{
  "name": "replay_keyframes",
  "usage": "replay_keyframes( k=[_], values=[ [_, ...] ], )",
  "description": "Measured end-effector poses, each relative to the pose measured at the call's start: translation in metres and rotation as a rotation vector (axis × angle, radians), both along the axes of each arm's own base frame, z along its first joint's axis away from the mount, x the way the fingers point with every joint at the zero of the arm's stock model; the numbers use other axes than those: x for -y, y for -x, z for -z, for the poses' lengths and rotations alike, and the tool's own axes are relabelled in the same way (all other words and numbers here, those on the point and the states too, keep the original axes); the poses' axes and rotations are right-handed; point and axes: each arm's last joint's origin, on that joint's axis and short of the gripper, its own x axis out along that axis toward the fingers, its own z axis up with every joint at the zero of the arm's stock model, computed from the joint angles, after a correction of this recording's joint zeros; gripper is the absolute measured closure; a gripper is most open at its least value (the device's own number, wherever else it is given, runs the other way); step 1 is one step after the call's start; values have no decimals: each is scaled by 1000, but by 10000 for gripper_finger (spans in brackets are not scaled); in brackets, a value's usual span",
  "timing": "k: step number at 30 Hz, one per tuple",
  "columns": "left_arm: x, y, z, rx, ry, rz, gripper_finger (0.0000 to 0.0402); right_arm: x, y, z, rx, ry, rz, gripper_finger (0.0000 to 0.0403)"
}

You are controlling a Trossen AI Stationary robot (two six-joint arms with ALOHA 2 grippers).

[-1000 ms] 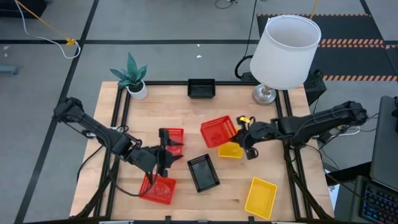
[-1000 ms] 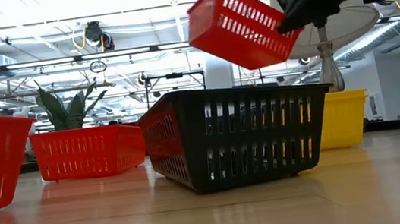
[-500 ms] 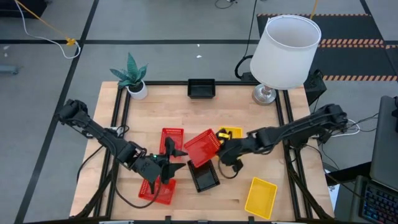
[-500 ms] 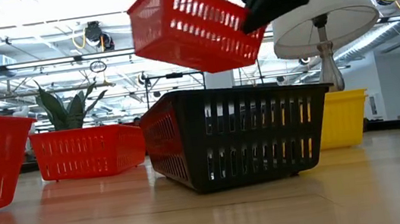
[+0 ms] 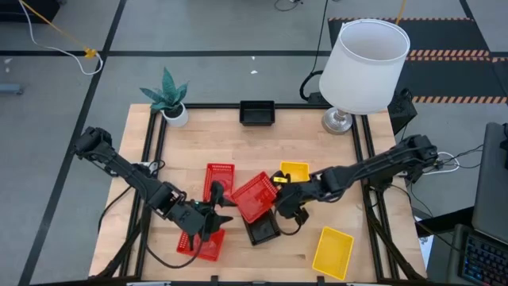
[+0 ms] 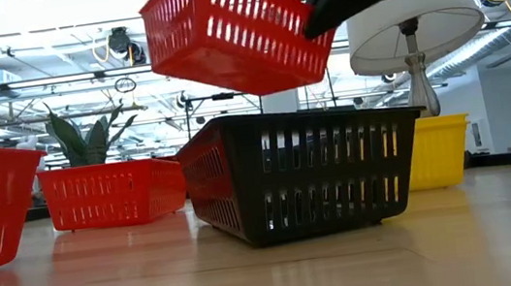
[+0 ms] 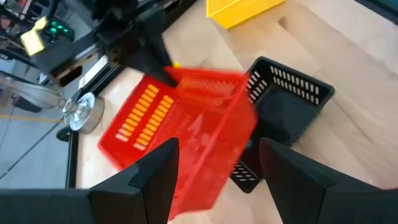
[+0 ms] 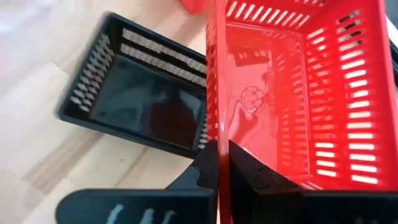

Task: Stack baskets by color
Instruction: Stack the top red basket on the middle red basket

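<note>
My right gripper (image 5: 278,199) is shut on a red basket (image 5: 252,195) and holds it tilted in the air over a black basket (image 5: 262,229) on the table. My left gripper (image 5: 221,206) stands open just left of the held basket (image 7: 186,118). I see no touch between them. Two more red baskets rest on the table, one (image 5: 220,179) beyond my left gripper and one (image 5: 202,242) under my left arm near the front edge. Two yellow baskets (image 5: 295,171) (image 5: 332,252) and a second black basket (image 5: 257,113) also sit on the table. My right gripper pinches the red basket's side wall (image 8: 217,134) at its rim, on the end toward the table's right, one finger inside and one outside. The fingers slant down from the right. The basket (image 6: 232,29) hangs tilted and clear, above the black basket (image 6: 298,172).
A white lamp (image 5: 361,67) stands at the far right corner and a potted plant (image 5: 168,99) at the far left corner. The table's black frame rails (image 5: 151,159) run along its sides. Bare wood shows in the far middle of the table.
My right gripper has carried the red basket toward the table's left, from above the yellow basket to above the black one, still tilted and clear. My left gripper has shifted a little toward the near edge and rolled, staying open.
</note>
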Motion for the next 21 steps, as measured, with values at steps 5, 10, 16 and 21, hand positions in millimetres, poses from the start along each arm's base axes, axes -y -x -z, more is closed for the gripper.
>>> replay_keyframes(
  k=[5,10,16,21],
  values=[
    [-3,-9,8,-21,-16,-1,177,0,0,0,1,-3,-2,397],
    [-5,-20,16,-34,-25,19,177,-1,-1,0,2,-17,-15,397],
    [-13,-27,20,-56,2,18,178,-1,-1,-1,7,-18,-14,397],
    [-14,-28,22,-81,12,46,219,-1,-1,-1,6,-19,-14,397]
  ],
)
